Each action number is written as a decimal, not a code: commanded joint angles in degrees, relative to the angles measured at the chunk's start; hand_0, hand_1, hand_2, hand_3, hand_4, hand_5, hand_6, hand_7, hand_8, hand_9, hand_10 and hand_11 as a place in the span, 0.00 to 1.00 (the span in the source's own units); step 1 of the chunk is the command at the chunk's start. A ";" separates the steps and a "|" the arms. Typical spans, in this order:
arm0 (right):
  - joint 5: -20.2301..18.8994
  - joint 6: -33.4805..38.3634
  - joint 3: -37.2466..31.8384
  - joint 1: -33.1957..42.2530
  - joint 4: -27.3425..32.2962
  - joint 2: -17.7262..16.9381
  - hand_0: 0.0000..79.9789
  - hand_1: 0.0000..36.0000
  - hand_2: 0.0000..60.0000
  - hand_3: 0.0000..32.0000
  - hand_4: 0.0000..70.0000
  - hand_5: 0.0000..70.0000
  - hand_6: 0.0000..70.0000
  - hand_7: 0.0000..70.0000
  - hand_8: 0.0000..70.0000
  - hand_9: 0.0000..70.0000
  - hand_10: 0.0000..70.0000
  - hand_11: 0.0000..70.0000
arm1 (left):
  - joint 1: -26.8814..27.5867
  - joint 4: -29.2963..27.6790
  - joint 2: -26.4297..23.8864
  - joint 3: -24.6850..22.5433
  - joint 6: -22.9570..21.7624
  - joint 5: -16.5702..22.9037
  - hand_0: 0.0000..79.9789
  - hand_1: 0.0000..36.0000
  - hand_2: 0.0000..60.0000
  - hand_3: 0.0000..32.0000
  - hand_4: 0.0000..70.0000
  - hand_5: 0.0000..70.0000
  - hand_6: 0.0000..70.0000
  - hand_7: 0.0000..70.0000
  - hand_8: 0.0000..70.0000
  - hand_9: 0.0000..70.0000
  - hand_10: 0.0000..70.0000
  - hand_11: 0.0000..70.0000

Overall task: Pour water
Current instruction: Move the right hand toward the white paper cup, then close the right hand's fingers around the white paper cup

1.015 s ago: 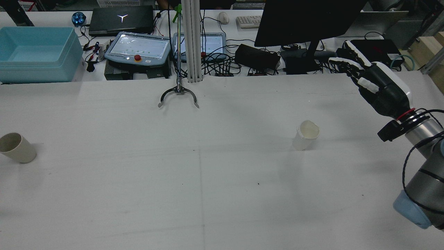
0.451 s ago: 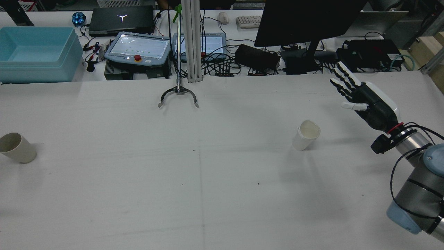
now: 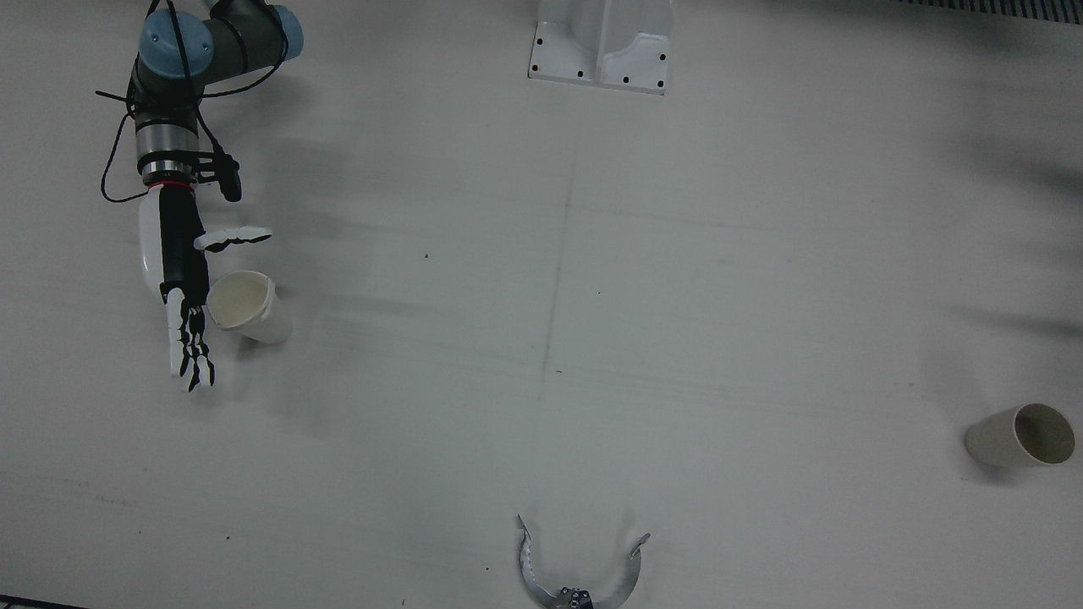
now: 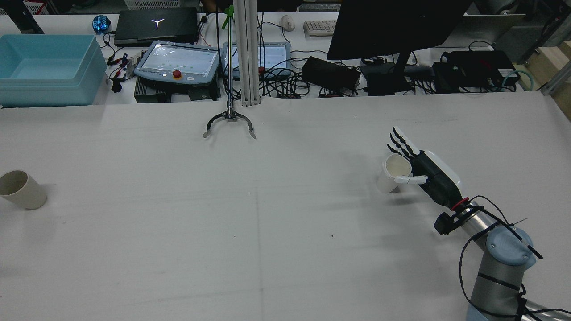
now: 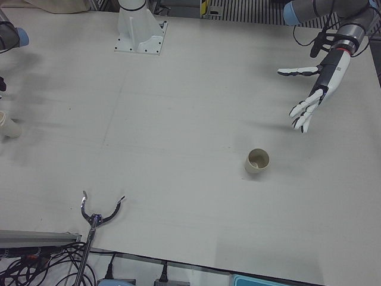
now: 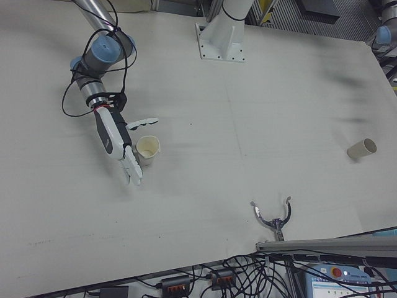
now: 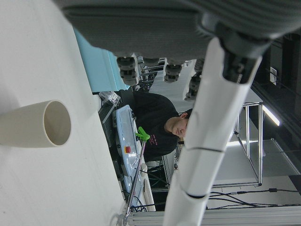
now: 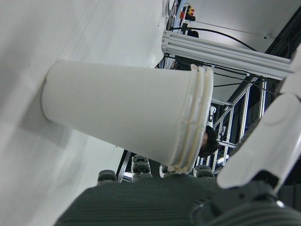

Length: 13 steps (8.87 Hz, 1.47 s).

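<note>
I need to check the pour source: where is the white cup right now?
In the rear view the white cup stands right of centre on the table, within the open right hand.

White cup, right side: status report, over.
Right robot hand open, fingers spread beside the white cup, not gripping. Cup upright on the table. Left robot hand open, hanging above the beige cup. Nothing in the way.

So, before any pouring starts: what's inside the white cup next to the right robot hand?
The white cup beside the right robot hand shows only a pale inner wall from above. No liquid is evident, but clear water could not be ruled out, and its bottom is not clearly visible.
</note>
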 commanded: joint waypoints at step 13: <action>0.93 -1.62 -1.24 -0.47 -0.38 1.27 0.62 0.52 0.24 0.17 0.00 0.12 0.17 0.10 0.16 0.13 0.00 0.00 | 0.06 -0.76 -6.03 7.82 -0.02 0.00 1.00 0.84 0.00 0.00 0.44 0.00 0.12 0.09 0.01 0.00 0.09 0.19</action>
